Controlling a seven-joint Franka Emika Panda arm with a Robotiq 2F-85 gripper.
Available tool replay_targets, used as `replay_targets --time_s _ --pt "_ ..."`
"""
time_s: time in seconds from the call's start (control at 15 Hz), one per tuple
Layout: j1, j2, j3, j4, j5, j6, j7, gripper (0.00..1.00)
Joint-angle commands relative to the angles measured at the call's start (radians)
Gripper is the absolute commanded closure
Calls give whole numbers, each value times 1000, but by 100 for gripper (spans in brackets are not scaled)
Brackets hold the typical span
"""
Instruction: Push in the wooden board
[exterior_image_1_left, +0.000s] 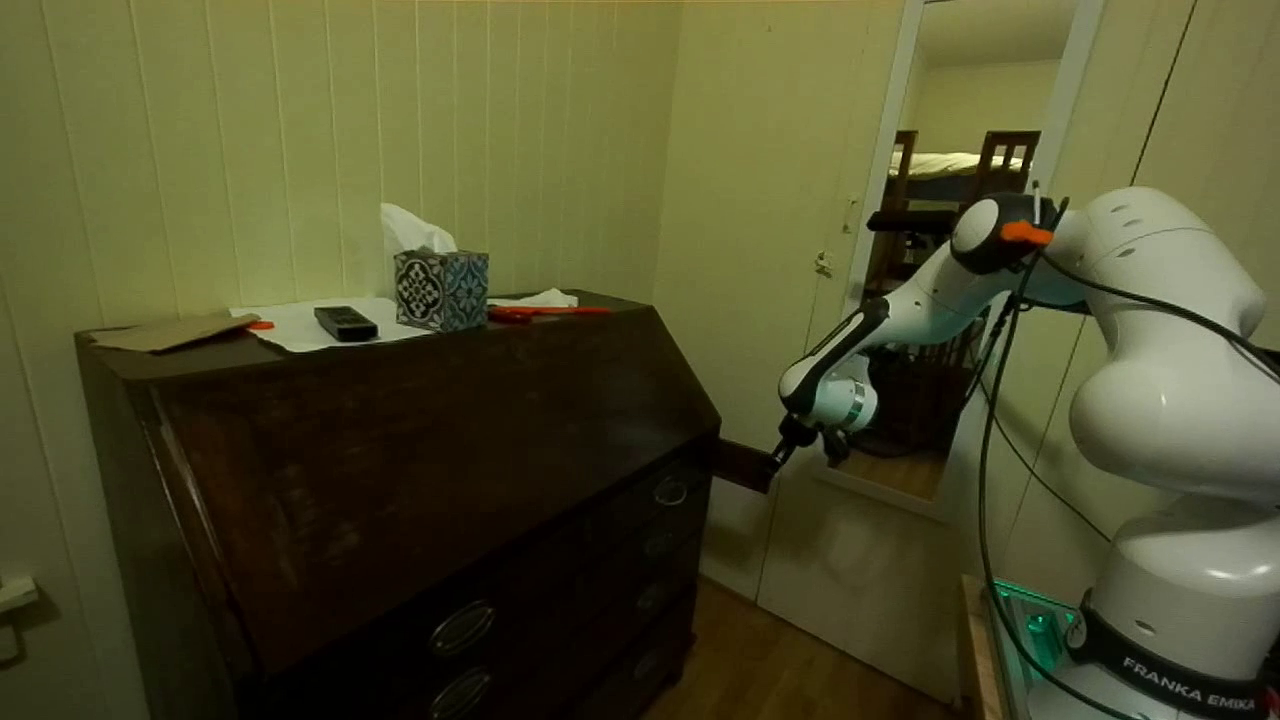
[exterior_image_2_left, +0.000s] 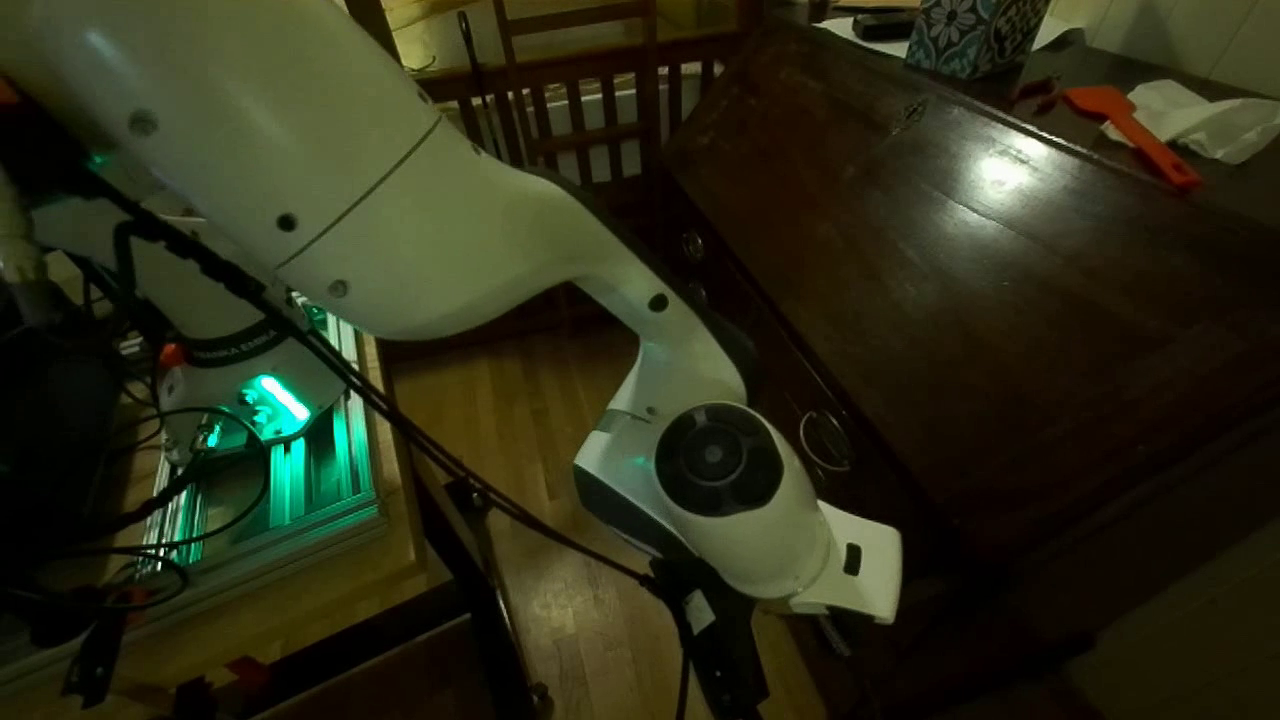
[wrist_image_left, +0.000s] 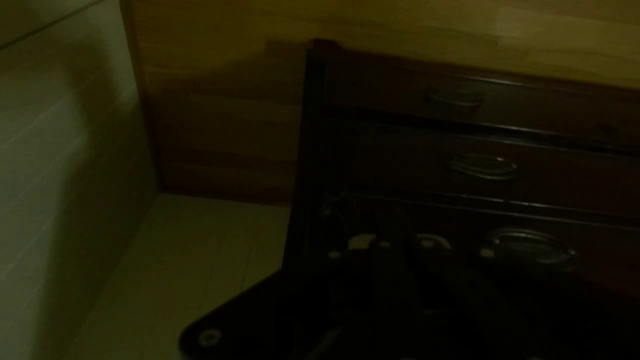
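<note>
The wooden board, a dark-brown slat, juts out from the top of the drawer section at the desk's far end in an exterior view. My gripper points downward at the board's outer end. Its fingertips overlap that end in the picture; whether they touch it I cannot tell. In the wrist view the gripper is very dark, its fingers together with no gap visible. The board cannot be made out there. Only the gripper's dark body shows at the bottom of an exterior view, where the board is hidden or out of frame.
The dark desk has a slanted front panel and drawers with oval metal handles. On top stand a tissue box, a remote and a red tool. A wall with a mirror rises behind the gripper.
</note>
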Motion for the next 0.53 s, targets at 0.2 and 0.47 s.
replay_targets --time_s 0.2,0.47 --pt "102 -69 -144 -24 -27 -20 70 100" --pt "103 -64 -145 4 -21 -55 61 100"
